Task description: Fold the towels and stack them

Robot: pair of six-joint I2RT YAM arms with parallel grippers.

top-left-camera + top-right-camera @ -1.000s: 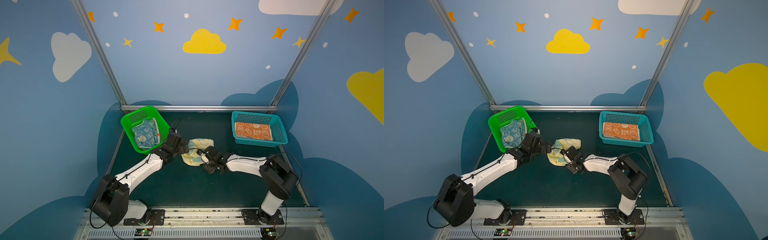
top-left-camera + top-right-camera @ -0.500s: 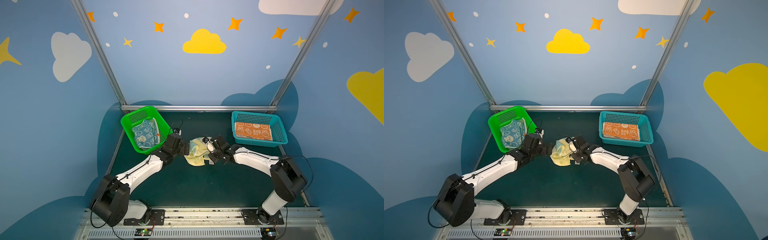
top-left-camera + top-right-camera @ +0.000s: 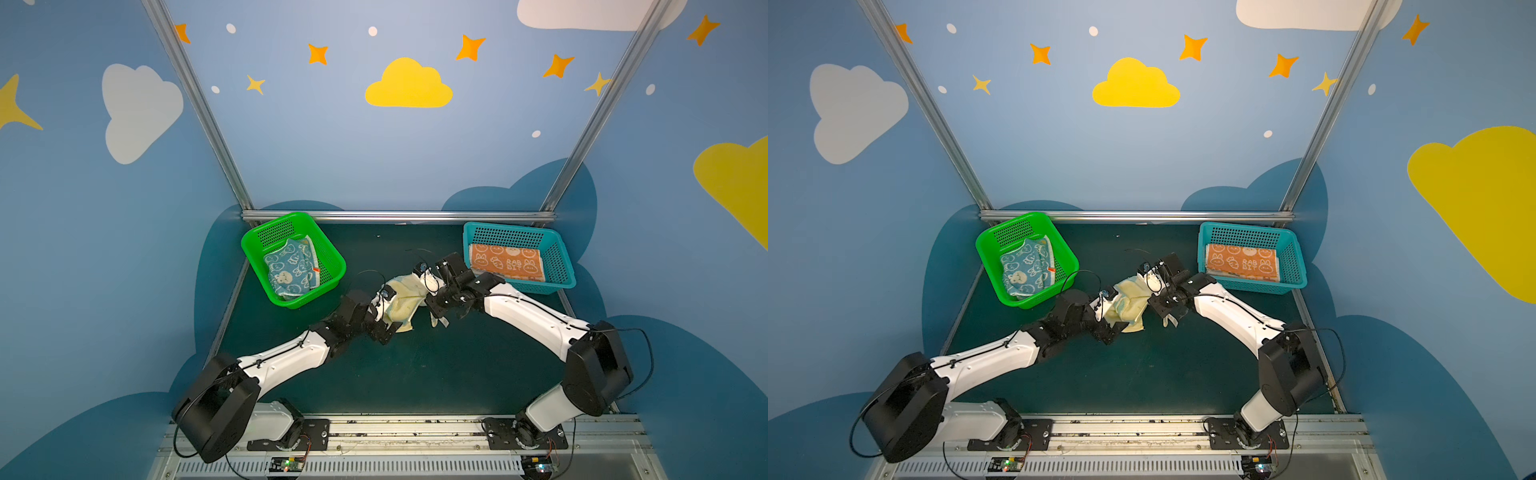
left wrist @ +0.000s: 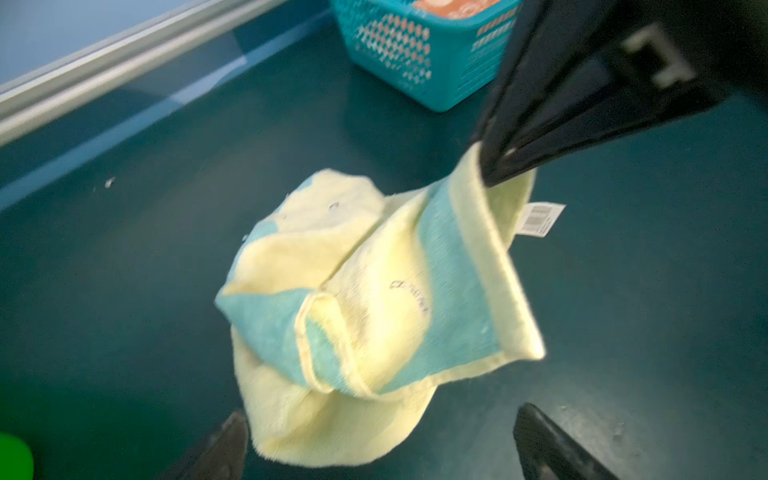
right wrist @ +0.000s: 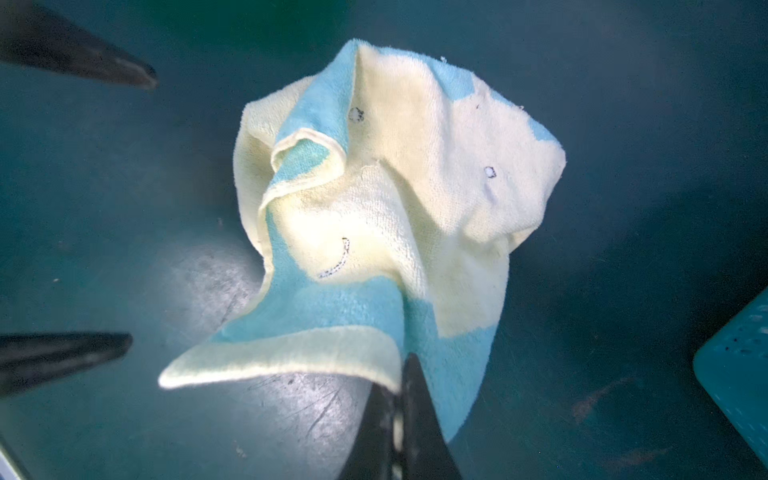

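Left end effector (image 4: 382, 415): spread wide at the edge of the yellow towel (image 3: 401, 301), gripping nothing.
Yellow towel: crumpled mid-worktop (image 3: 415, 374), one corner lifted.
Right end effector (image 5: 405, 374): pinching that corner.
Blue towel (image 3: 291, 270): rumpled in green basket (image 3: 270, 235), far left.
Orange towel (image 3: 505, 262): flat in teal basket (image 3: 507, 237), far right.

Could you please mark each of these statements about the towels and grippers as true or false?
1. The right gripper is shut on an edge of the pale yellow towel. True.
2. The left gripper is clamped on that towel. False: its jaws stand open, gripping nothing.
3. The orange towel lies in the green basket. False: it lies in the teal basket; the green basket holds a blue towel.
4. The pale yellow towel is crumpled, not folded flat. True.
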